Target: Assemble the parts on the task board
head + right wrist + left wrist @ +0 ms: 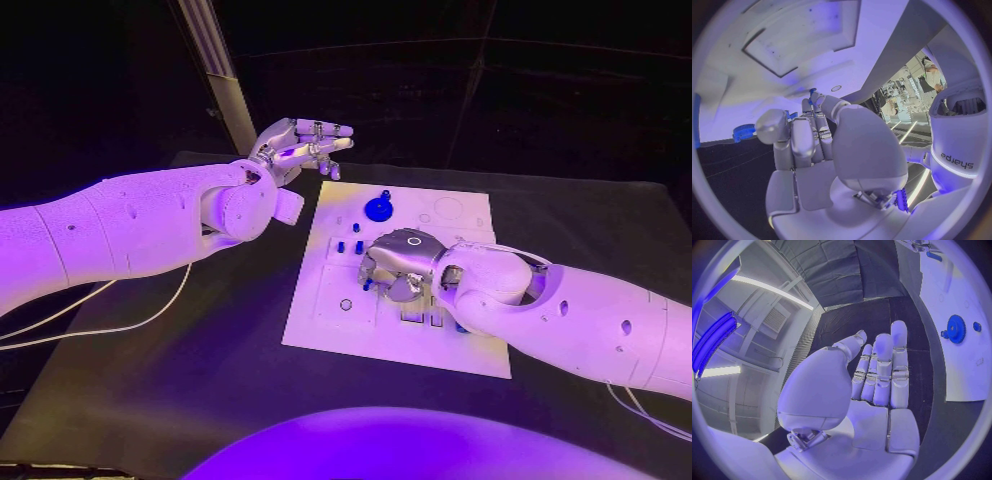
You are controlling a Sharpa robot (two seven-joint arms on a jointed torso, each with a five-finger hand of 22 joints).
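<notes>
The white task board lies in the middle of the black table. A blue gear stands near its far edge, with small blue pegs a little nearer. My right hand hovers low over the board's middle, fingers pointing down; in the right wrist view a small blue part shows between its thumb and fingertips, pinched at the board. My left hand is raised beyond the board's far left corner, palm bare and fingers stretched out. The gear also shows past them.
A pale upright post stands behind the table near my left hand. Slots and holes mark the board's near half. Cables trail off the table's left side. Black tabletop surrounds the board.
</notes>
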